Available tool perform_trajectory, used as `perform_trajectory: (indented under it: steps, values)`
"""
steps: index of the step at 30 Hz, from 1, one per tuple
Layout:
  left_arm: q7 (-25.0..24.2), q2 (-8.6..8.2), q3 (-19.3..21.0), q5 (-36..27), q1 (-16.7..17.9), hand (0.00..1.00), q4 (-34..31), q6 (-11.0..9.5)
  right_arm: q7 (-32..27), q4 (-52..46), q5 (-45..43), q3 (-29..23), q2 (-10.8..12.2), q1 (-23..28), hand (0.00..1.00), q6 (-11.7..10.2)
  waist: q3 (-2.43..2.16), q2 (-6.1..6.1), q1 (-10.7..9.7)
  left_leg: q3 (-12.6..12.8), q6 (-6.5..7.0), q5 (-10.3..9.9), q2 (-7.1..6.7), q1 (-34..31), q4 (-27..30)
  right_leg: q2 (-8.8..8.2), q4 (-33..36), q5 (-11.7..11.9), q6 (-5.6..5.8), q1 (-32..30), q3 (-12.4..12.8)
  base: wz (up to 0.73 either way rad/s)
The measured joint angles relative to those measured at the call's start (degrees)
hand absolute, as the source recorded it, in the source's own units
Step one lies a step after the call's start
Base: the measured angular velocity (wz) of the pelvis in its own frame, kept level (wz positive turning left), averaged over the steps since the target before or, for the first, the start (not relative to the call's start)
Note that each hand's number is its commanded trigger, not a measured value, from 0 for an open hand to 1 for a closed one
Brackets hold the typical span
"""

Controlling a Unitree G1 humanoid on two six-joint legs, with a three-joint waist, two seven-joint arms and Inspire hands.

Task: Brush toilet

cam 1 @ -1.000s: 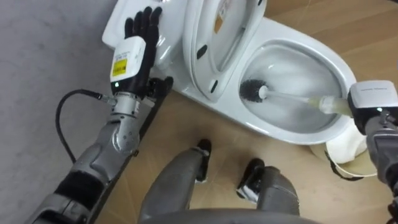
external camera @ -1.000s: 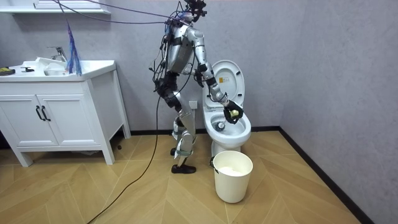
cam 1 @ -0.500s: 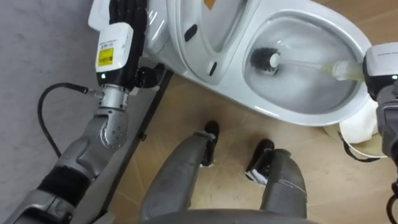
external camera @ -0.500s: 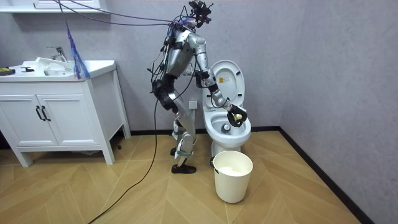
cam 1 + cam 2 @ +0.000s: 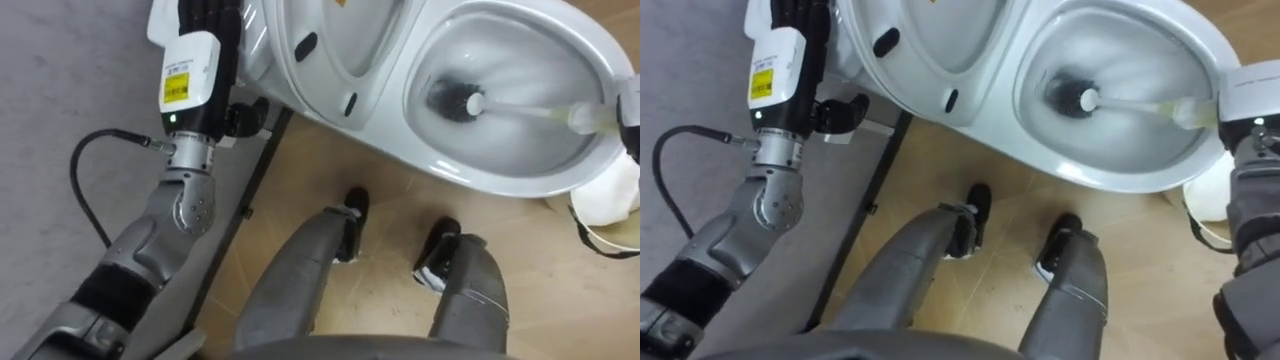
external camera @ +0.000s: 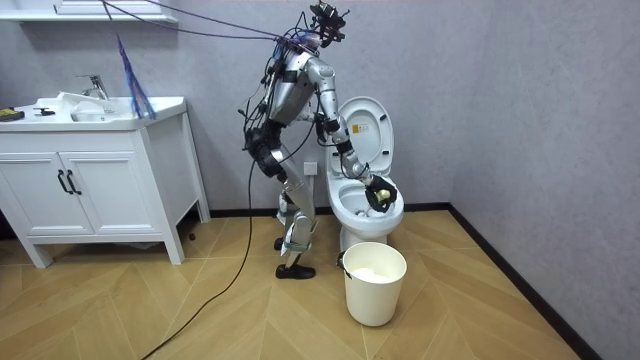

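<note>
The robot stood at the toilet on the wood floor, on the room view's left of it, bent in over the bowl, and the brush was right down in it! Its dark head sat low against the bowl's inner wall, near the side where the raised seat stood, with the pale handle running across the bowl to the right hand at the far rim. In the room view, that hand's fingers were curled tight round the handle. Over on the other side, the left hand lay up against the white tank, fingers straight and together, their tips cut off at the picture's top edge. A white bucket stood on the floor just in front of the toilet, and a white sink cabinet stood well off at the room view's left.
</note>
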Motion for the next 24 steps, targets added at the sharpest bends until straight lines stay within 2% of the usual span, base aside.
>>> perform_trajectory:
  steps: [2, 5, 6, 9, 11, 13, 16, 18, 19, 21, 23, 24]
  values:
    - [-0.03, -0.37, -0.5, -0.14, 0.19, 0.0, 0.41, 0.4, -0.34, -1.31, 0.02, 0.0, 0.54, 2.03, 1.0, 1.17, -0.11, 0.38, -0.03, 0.03, 0.0, 0.0, -0.08, 0.89, -0.49, 0.03, -0.42, -0.06, 0.11, 0.85, 0.04, 0.0]
    - [-0.02, -0.62, -1.38, -0.15, 0.9, 0.0, 1.38, 1.29, -0.32, -2.57, 0.38, -0.05, 3.56, 4.51, 1.0, 2.95, -0.32, 0.84, -0.23, 0.04, -0.01, -0.01, 0.39, 3.07, -1.81, 1.1, -2.56, 0.27, 0.49, 3.18, 0.09, -0.08]
    - [0.03, -0.7, -1.43, -0.09, 1.12, 0.0, 1.93, 1.44, -0.31, -3.24, 0.39, -0.06, 4.72, 5.37, 1.0, 3.53, -0.53, 1.17, -0.27, 0.16, -0.06, -0.04, 0.72, 3.77, -2.18, 1.65, -3.33, 0.43, 0.57, 3.99, 0.31, -0.1]
    - [0.14, -0.72, -1.37, -0.28, 2.32, 0.0, 1.94, 2.06, -0.16, -4.82, 1.6, -0.06, 6.14, 6.6, 1.0, 4.83, -0.91, 1.71, -0.63, 0.34, -0.1, -0.07, 0.99, 4.74, -3.12, 2.07, -4.53, 0.55, 0.62, 5.11, 0.21, -0.01]
    - [0.52, -0.67, -1.44, -0.92, 2.8, 0.0, 1.97, 2.21, 0.45, -4.65, 3.08, -0.03, 6.35, 6.05, 1.0, 4.77, -1.09, 1.98, -0.59, 0.72, -0.1, -0.07, 1.46, 4.89, -3.24, 2.42, -5.37, 0.98, 0.47, 5.51, 0.31, -0.11]
    - [1.1, -0.67, -2.0, -1.63, 2.92, 0.0, 1.96, 2.28, 0.42, -4.25, 4.78, 0.11, 6.35, 5.67, 1.0, 4.45, -1.09, 1.98, -0.2, 1.32, -0.1, -0.06, 1.85, 5.08, -3.33, 2.66, -5.73, 1.19, 0.34, 5.65, 0.36, -0.09]
    - [1.85, -0.48, -2.33, -3.56, 2.71, 0.0, 1.7, 2.57, 0.1, -1.22, 10.22, 1.3, 5.87, 2.74, 1.0, 2.4, -0.99, 1.84, -0.08, 1.66, -0.1, -0.05, 1.71, 4.78, -3.19, 2.23, -4.95, 1.09, 0.22, 4.86, 0.66, -0.03]
    - [2.28, 0.19, -1.87, -4.59, 2.51, 0.0, 0.57, 2.56, -0.02, 0.16, 16.02, 0.91, 5.08, 0.03, 1.0, -0.12, -0.21, 0.61, -0.11, 2.92, -0.11, -0.03, 1.34, 4.15, -3.34, 1.11, -2.81, 0.54, 0.03, 2.59, 1.89, -0.07]
    - [2.35, 0.28, -1.59, -4.51, 2.47, 0.0, 0.25, 2.55, -0.13, 0.34, 17.22, 0.48, 4.67, -0.68, 1.0, -0.74, -0.11, 0.45, -0.23, 2.94, -0.13, 0.01, 1.14, 3.71, -3.3, 0.85, -2.37, 0.33, -0.05, 2.01, 1.85, 0.0]
    - [2.38, 0.98, -0.15, -4.44, 2.52, 0.0, -2.06, 2.88, -0.26, 2.05, 22.0, -2.78, 4.15, -4.65, 1.0, -1.96, 0.67, -0.85, -1.47, 2.9, -0.22, 0.51, 0.57, 2.16, -2.97, 0.07, -0.28, -0.02, -0.16, -0.35, 2.36, 0.16]
    - [2.34, 1.63, 0.86, -4.43, 2.71, 0.0, -3.39, 2.94, -0.27, 2.16, 22.91, -5.18, 3.42, -6.09, 1.0, -3.13, 0.87, -2.0, -2.22, 2.89, -0.26, 0.57, 0.67, 1.16, -2.19, 0.11, 0.18, -0.14, -0.34, -1.03, 2.21, 0.08]
    - [2.29, 1.85, 1.41, -4.43, 2.77, 0.0, -4.0, 2.94, -0.27, 2.42, 22.77, -6.09, 2.8, -6.76, 1.0, -3.56, 1.13, -2.7, -2.6, 2.84, -0.29, 0.59, 0.78, 1.05, -1.93, 0.21, 0.22, -0.08, -0.44, -1.03, 2.14, 0.0]
